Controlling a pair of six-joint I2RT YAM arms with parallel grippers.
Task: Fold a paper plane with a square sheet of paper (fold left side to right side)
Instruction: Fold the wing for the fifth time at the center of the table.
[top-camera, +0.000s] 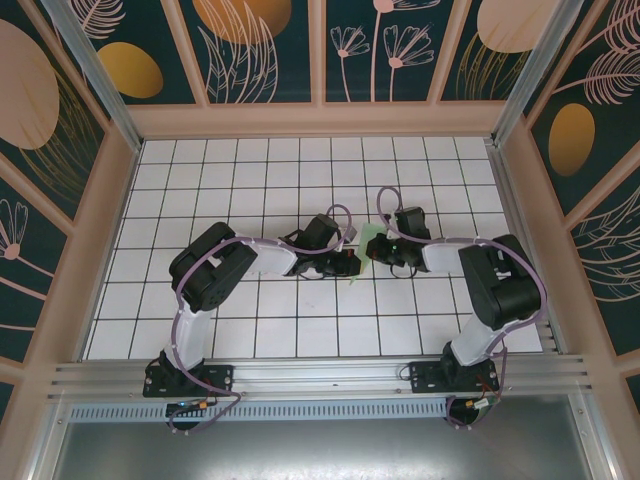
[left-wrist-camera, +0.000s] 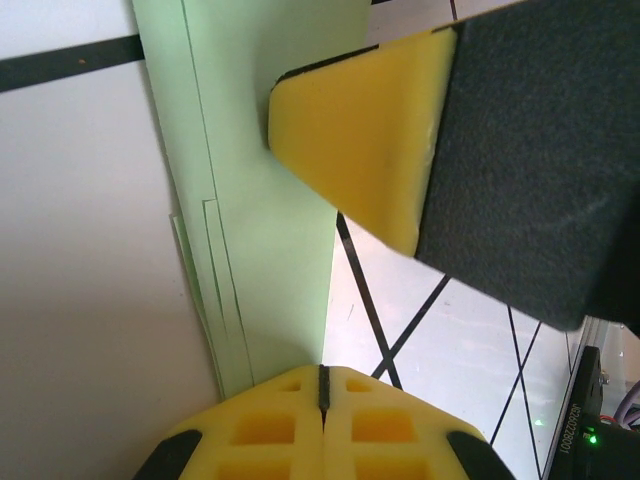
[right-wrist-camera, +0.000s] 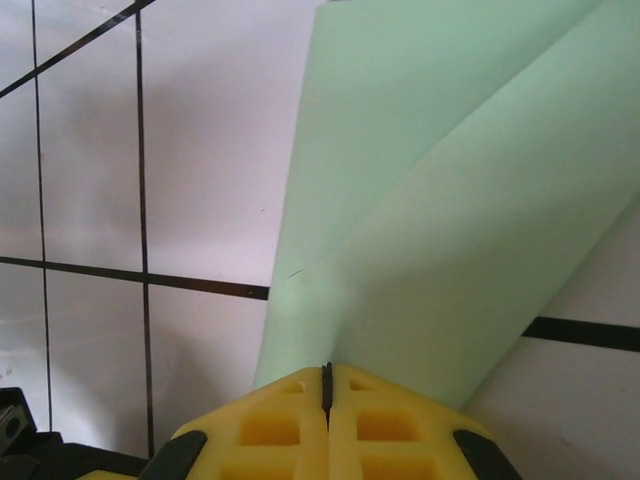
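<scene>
Pale-green sheet of paper (right-wrist-camera: 450, 200), folded in layers, lies flat mid-table on the white grid table (top-camera: 250, 330). Left gripper (left-wrist-camera: 322, 378) and right gripper (right-wrist-camera: 327, 374) meet over it, each with pads pressed together.

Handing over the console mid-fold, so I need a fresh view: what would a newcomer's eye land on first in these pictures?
The pale-green paper at mid-table stands out first: it is the only green thing on the white grid, and it is already folded into layers. The left tool and right tool meet over it, both shut with their yellow tips at the paper. Whether they are pinching or just pressing, I cannot tell.
</scene>
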